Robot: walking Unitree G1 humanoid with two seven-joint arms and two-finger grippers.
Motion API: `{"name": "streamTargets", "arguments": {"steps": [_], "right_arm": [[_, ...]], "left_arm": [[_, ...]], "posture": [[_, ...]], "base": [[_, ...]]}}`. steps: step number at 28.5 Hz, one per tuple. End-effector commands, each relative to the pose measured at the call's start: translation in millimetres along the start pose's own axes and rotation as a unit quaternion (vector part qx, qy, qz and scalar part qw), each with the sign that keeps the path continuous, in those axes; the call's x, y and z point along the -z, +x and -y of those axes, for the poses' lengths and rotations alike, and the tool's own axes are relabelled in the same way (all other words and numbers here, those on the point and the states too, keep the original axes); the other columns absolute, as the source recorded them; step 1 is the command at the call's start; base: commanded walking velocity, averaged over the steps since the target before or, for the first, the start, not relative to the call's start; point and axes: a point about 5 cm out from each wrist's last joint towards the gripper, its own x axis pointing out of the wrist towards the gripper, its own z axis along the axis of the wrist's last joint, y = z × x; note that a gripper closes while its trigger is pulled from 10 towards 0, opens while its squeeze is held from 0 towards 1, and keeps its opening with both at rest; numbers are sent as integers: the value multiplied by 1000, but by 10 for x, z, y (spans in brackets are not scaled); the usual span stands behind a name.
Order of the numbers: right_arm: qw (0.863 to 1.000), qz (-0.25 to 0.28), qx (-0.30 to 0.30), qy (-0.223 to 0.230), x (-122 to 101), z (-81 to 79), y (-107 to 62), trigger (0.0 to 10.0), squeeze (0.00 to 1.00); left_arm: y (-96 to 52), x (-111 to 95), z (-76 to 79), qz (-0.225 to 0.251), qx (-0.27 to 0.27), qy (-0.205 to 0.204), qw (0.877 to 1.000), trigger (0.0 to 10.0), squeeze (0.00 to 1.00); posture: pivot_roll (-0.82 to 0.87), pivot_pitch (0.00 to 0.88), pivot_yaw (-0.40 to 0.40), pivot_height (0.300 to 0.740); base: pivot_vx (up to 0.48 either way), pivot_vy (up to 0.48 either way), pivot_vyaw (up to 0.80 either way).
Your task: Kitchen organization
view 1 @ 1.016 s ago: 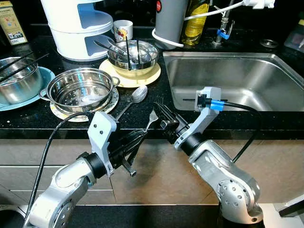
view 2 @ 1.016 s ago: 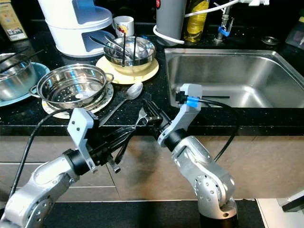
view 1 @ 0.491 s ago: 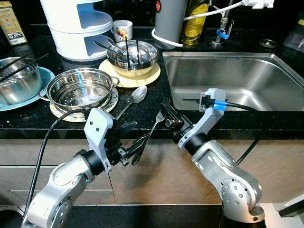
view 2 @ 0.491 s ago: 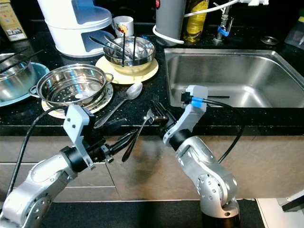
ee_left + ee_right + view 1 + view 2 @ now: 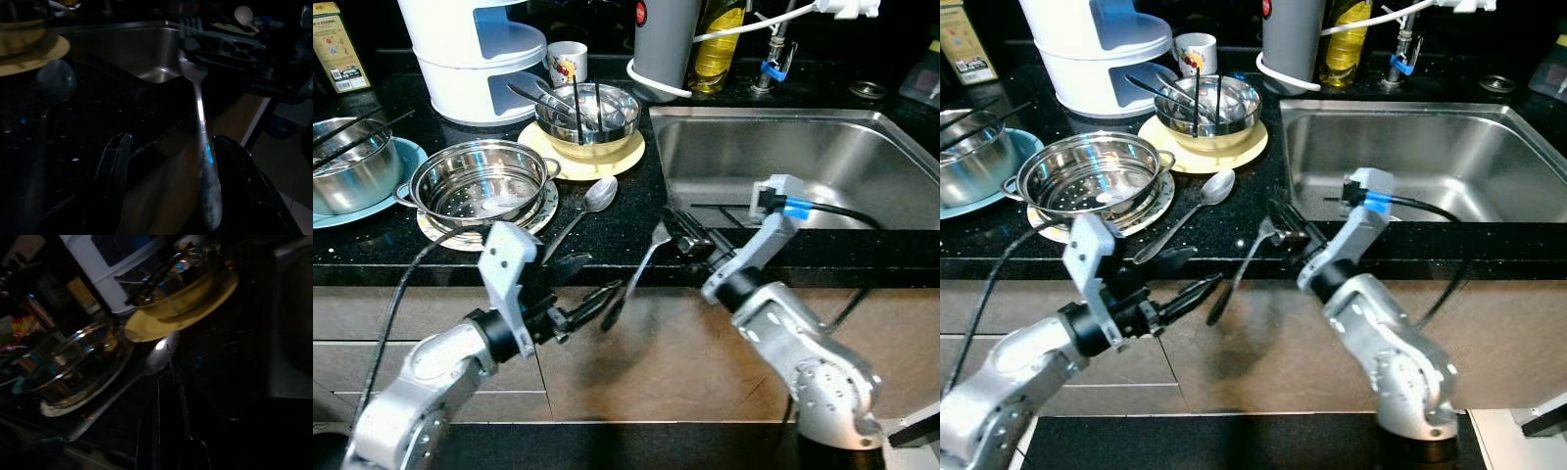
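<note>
The fork [image 5: 641, 269] is hanging in the air off the counter edge [image 5: 431, 266], its long axis running from 1 o'clock down to 7 o'clock. I am pinching its tine end in the right gripper [image 5: 677, 233]. The left gripper [image 5: 592, 299], jaws spread, is waiting just beside the handle tip, nearer that end.

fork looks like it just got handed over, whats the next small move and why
Probably lift the right end effector with the fork up and over the counter. The fork is held by its tines in that end effector, handle sticking out roughly level in front of the counter edge, while the left end effector is open beside it, no longer gripping.
</note>
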Motion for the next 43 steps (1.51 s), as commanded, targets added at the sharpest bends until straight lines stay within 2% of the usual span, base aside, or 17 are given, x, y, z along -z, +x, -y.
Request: {"name": "streamTargets", "arguments": {"steps": [1, 5, 7, 10, 11, 13, 14, 15, 16, 18, 20, 21, 26, 28, 33, 38, 43], "right_arm": [[1000, 2, 2, 5, -31, 43, -15, 0, 0], [999, 29, 26, 26, -145, 160, -32, 0, 0], [990, 80, 105, 58, -335, 440, -84, 0, 0], [976, 131, 152, 81, -472, 590, -133, 745, 0], [967, 163, 172, 99, -547, 657, -166, 2667, 0], [947, 221, 188, 141, -682, 739, -227, 2941, 0], [939, 238, 188, 163, -715, 755, -243, 9176, 0], [939, 238, 188, 163, -715, 755, -243, 9176, 0], [930, 254, 189, 185, -741, 772, -257, 10000, 0], [910, 284, 189, 233, -773, 813, -286, 10000, 0], [897, 309, 207, 240, -793, 861, -317, 10000, 0], [897, 309, 207, 240, -793, 861, -317, 10000, 0], [906, 319, 223, 166, -825, 759, -234, 10000, 0], [922, 304, 213, 107, -826, 647, -133, 10000, 0], [941, 266, 204, -44, -795, 495, -20, 10000, 0], [941, 257, 193, -108, -763, 392, 37, 10000, 0], [928, 260, 187, -189, -769, 329, 25, 10000, 0]], "left_arm": [[-12, -16, 5, 2, 7, -10, 1000, 10000, 0], [0, -40, -1, 17, -3, -32, 999, 10000, 0], [21, -53, -12, 26, -15, -46, 998, 10000, 0], [39, -55, -6, 25, -17, -38, 999, 10000, 0], [52, -46, 7, 21, -16, -38, 999, 10000, 0], [91, -18, 44, 12, -17, -33, 999, 10000, 0], [105, -8, 69, 11, -15, -35, 999, 10000, 0], [105, -8, 69, 11, -15, -35, 999, 10000, 0], [122, 6, 87, 9, -17, -39, 999, 10000, 0], [159, 22, 127, 8, -13, -44, 999, 10000, 0], [211, 26, 123, 5, -22, -43, 999, 10000, 0], [211, 26, 123, 5, -22, -43, 999, 10000, 0], [338, 91, -2, -44, -80, -35, 995, 10000, 0], [403, 134, -70, -80, -110, -3, 991, 10000, 0], [503, 81, -101, -71, -125, 5, 990, 10000, 0], [589, 36, -129, -66, -141, -5, 988, 10000, 0], [658, -52, -109, -53, -137, -11, 989, 10000, 0]], "posture": [[-75, 164, -20, 740], [-77, 157, -20, 740], [-76, 148, -22, 740], [-77, 146, -22, 740], [-77, 146, -22, 740], [-78, 143, -21, 740], [-80, 141, -19, 740], [-80, 141, -19, 740], [-80, 141, -19, 740], [-83, 140, -18, 740], [-82, 142, -21, 740], [-82, 142, -21, 740], [-80, 154, -18, 740], [-79, 157, -19, 740], [-78, 160, -23, 740], [-80, 162, -20, 740], [-82, 166, -18, 740]], "base": [[0, 0, 0], [0, 0, 0], [0, 0, 0], [0, 0, 0], [0, 0, 0], [0, 0, 0], [0, 0, 0], [0, 0, 0], [0, 0, 0], [0, 0, 0], [0, 0, 0], [0, 0, 0], [0, 0, 0], [0, 0, 0], [0, 0, 0], [0, 0, 0], [0, 0, 0]]}}
